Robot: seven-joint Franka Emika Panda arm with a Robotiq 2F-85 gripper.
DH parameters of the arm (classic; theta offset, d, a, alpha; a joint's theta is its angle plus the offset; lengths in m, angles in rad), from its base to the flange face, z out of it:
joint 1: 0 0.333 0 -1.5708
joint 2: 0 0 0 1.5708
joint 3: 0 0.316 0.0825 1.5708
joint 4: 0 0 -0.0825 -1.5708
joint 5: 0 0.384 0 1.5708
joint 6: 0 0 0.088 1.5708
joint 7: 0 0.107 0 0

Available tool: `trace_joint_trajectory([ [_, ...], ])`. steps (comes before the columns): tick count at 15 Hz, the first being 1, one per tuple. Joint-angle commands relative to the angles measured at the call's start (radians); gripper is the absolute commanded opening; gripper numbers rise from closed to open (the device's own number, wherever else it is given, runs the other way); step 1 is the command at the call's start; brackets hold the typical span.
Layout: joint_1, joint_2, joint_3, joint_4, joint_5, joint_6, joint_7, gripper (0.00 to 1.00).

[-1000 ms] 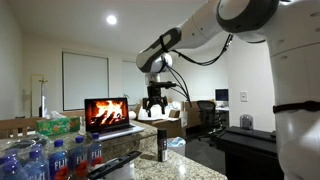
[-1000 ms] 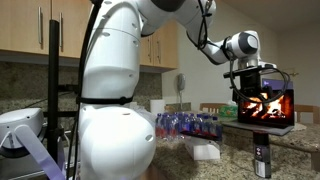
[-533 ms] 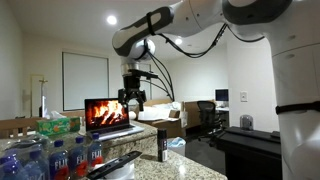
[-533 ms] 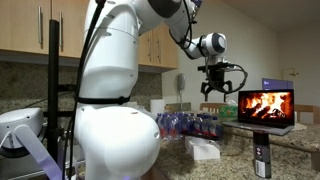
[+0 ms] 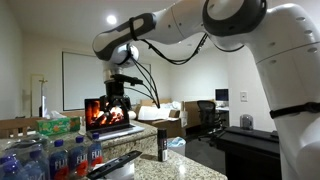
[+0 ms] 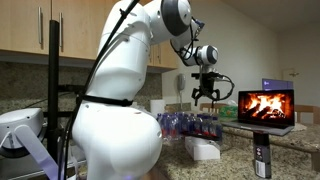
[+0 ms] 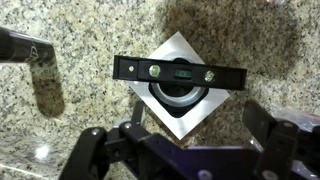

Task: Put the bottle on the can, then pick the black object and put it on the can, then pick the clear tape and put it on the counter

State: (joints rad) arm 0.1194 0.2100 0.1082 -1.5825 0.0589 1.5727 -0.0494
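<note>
The slim dark bottle (image 5: 161, 143) stands upright on the speckled counter (image 5: 185, 165); it also shows in an exterior view (image 6: 262, 160). In the wrist view the flat black object (image 7: 180, 72) lies across a greyish ring (image 7: 180, 98) on the pale square top of the white box (image 7: 215, 95). I cannot tell whether that ring is the clear tape. The black object (image 5: 118, 163) also shows lying on the box in an exterior view. My gripper (image 5: 115, 100) (image 6: 207, 92) (image 7: 185, 150) hangs high above the box, open and empty.
An open laptop (image 5: 105, 115) (image 6: 265, 107) showing a fire stands at the back. Several blue-labelled water bottles (image 5: 55, 158) (image 6: 190, 124) crowd beside the white box. A green tissue box (image 5: 60, 126) sits behind them. A dark thing (image 7: 25, 48) lies at the wrist view's upper left.
My gripper has swung sideways, away from above the bottle and laptop, to above the white box near the water bottles. It stays open and empty. The objects have not moved.
</note>
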Motion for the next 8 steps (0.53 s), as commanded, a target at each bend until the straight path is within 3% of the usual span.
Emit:
trace_joint_trajectory([
  [1,-0.001,0.001,0.001,0.006,0.000,-0.005,0.001,1.00],
  [2,-0.001,0.001,0.001,0.008,0.001,-0.006,0.001,1.00],
  [4,0.024,0.035,0.010,0.063,-0.121,-0.077,-0.058,1.00],
  [7,0.026,0.030,0.020,0.048,-0.193,-0.125,-0.168,1.00],
  [8,0.024,0.024,0.019,0.038,-0.142,-0.082,-0.094,1.00],
])
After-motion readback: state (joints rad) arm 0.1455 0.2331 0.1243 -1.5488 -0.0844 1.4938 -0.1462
